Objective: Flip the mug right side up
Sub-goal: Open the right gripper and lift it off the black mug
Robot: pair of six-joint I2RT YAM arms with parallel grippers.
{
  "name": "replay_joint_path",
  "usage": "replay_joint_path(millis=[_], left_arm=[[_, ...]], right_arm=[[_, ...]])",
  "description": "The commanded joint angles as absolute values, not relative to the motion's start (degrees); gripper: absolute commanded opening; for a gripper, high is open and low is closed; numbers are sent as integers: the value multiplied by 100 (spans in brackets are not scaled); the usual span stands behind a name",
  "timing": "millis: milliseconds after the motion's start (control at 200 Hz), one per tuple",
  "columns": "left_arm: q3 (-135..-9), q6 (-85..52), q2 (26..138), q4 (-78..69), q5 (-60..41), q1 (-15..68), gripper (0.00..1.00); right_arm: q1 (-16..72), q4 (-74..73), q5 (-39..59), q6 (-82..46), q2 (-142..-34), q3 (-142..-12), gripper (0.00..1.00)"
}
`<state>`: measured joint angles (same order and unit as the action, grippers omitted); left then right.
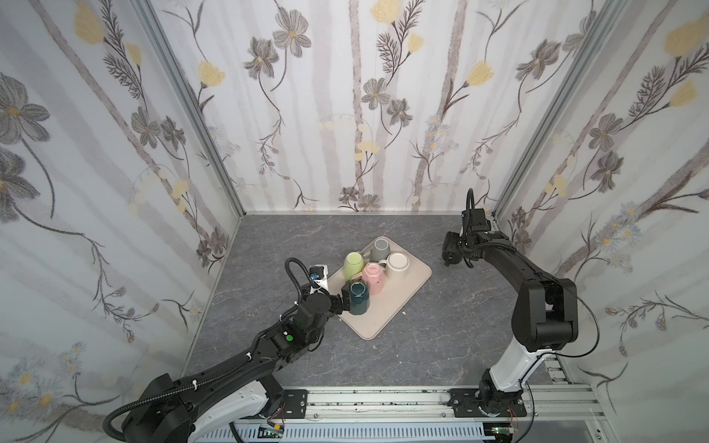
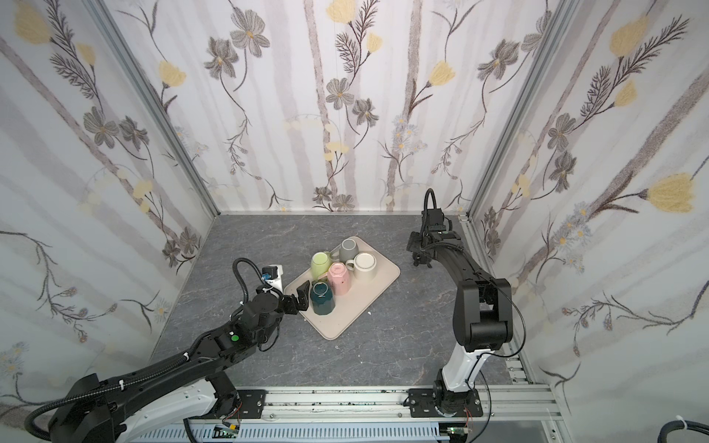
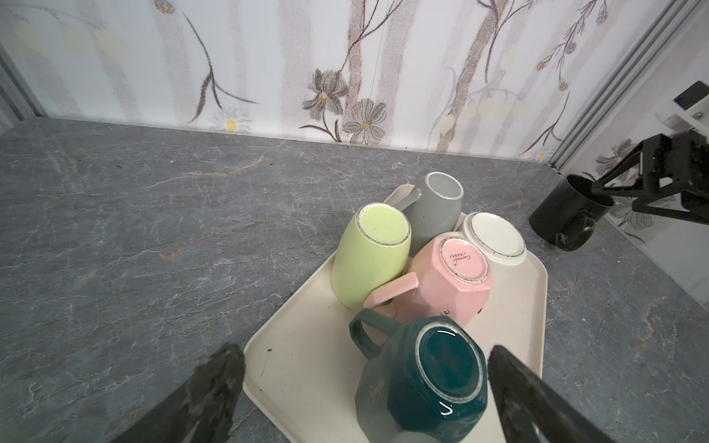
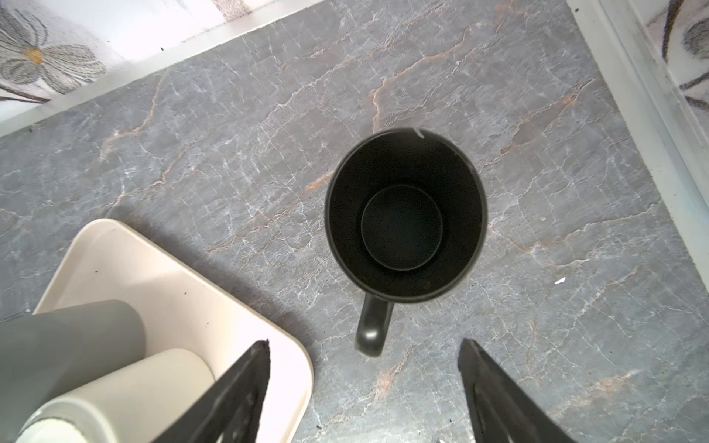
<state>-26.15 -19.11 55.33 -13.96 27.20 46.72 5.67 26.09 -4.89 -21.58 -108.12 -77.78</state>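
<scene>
Left gripper (image 3: 362,351) is over the tray's near-left edge, fingers (image 3: 215,387) spread fully wide, nothing clamped. Teal mug (image 3: 441,368) stands bottom-up on the tray (image 3: 307,364) between them, tight to one finger with a big gap to the other; can't tell if it touches.

Next back on the tray: pink mug (image 3: 456,284), bottom up and tilted, handle pointing at the green mug (image 3: 372,257), which leans with its bottom showing too. Toward the tray's far corner are the cream mug (image 3: 493,237), bottom-up, and the grey mug (image 3: 437,203), tilted, bottom showing.

Off the tray, just beside its right corner: black mug (image 4: 404,214), upright on the counter (image 4: 230,172), mouth up, empty. Right gripper (image 4: 363,345) hovers above it, fingers well apart either side of the handle with clear gaps, holding nothing.
</scene>
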Motion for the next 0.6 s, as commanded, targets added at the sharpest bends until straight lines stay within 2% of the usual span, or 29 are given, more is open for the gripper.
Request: replay_joint_path(millis=[0, 170, 440, 595], left_arm=[[-2735, -1959, 5517, -1363, 2480, 4660, 100], [-2698, -1900, 5421, -1512, 2383, 4667, 100], [-2974, -2611, 5652, -664, 2430, 4658, 100], [-3308, -2894, 5935, -96, 2192, 4660, 100]], right_arm=[[747, 2604, -378, -2118, -10466, -7750, 81], [1065, 2376, -167, -2170, -9645, -7269, 82], [1289, 523, 931, -2487, -8054, -5102, 86], [1771, 253, 420, -2360, -7843, -4667, 92]])
